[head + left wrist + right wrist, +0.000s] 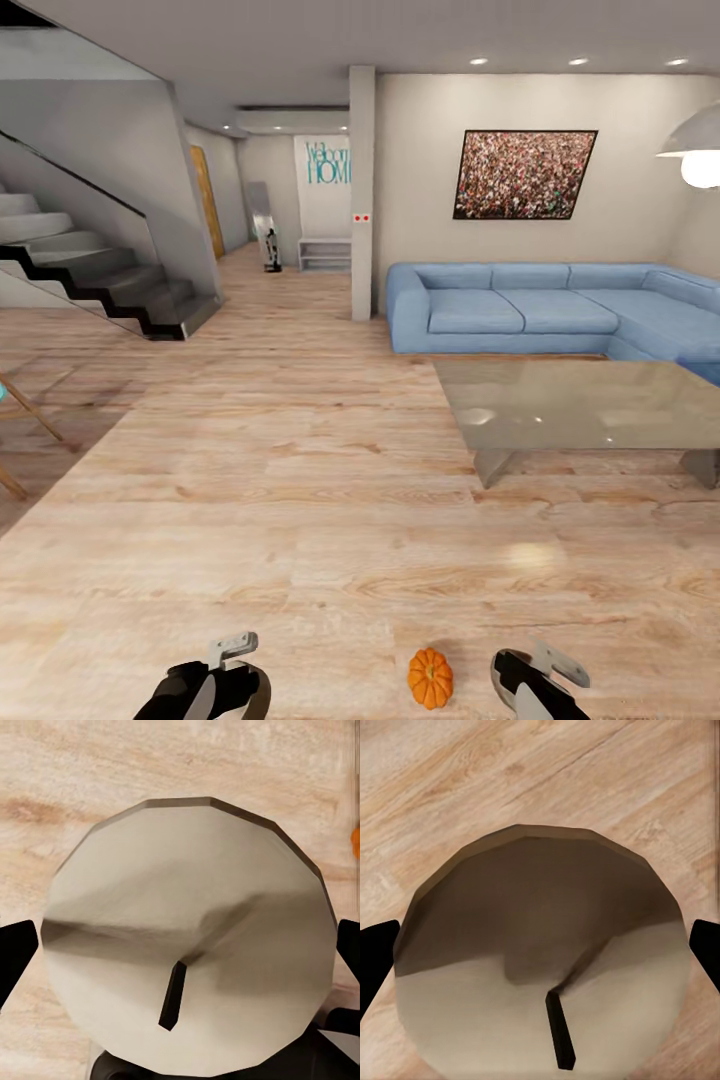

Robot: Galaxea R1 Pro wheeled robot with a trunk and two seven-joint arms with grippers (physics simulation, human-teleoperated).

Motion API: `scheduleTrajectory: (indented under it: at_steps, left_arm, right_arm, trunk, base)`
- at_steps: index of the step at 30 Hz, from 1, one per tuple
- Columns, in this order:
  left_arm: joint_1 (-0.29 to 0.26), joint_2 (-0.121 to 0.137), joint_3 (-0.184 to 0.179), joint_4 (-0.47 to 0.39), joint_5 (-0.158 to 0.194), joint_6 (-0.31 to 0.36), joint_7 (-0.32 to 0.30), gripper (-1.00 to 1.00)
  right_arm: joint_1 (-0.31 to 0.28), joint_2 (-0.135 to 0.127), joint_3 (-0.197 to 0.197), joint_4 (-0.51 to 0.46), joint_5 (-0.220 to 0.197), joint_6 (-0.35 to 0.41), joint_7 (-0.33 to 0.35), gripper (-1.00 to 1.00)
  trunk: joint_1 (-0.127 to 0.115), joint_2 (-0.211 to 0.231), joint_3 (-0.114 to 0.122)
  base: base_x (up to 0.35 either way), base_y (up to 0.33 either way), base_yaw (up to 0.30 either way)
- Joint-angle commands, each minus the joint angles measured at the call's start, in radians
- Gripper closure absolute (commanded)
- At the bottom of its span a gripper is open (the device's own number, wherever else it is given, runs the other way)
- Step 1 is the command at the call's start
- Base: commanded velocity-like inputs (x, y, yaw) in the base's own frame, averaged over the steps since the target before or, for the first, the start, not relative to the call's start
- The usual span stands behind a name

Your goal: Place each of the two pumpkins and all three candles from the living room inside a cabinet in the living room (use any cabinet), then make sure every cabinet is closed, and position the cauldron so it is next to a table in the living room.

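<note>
Nearest, at the bottom edge of the head view: left gripper (232, 652) and right gripper (545, 665), low over the wooden floor (300, 520), with one pumpkin (430, 678) lying on the boards between them, nearer the right one. Small, orange, ribbed, touching neither gripper.

In the left wrist view, a candle (187, 937) seen end-on: pale round top, dark wick, dark fingers (15, 952) at both sides of it. Closed on the candle, it seems, though contact itself is hard to make out. A sliver of orange at that picture's edge, likely the pumpkin.

In the right wrist view, a second candle (544, 960), likewise end-on, its top half in shadow, black fingertips (375, 952) flanking it. Apparently gripped too.

Farther off, to the right: a low glass-topped table (580, 405) on the floor. Behind it, a blue corner sofa (540, 310) against the white wall, a framed picture (525, 173) above it. A pendant lamp (700, 150) at the right edge. To the left, a staircase (110, 275); beyond, a hallway with a "Welcome HOME" sign (328, 160).
</note>
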Motion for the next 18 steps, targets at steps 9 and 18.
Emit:
scheduleTrajectory:
  at_steps: [9,18]
  left_arm:
    - [0.000,0.001,0.000,0.000,0.000,0.000,0.000,1.00]
    - [0.000,-0.001,-0.001,0.000,0.000,0.000,0.000,1.00]
  right_arm:
    - [0.000,0.001,0.000,0.000,0.001,0.000,0.001,1.00]
    - [0.000,0.003,0.000,0.018,0.001,-0.001,0.001,1.00]
  trunk:
    - [0.000,0.000,0.012]
    - [0.000,0.000,0.023]
  base:
    - [0.000,0.000,-0.219]
    - [0.000,0.000,-0.219]
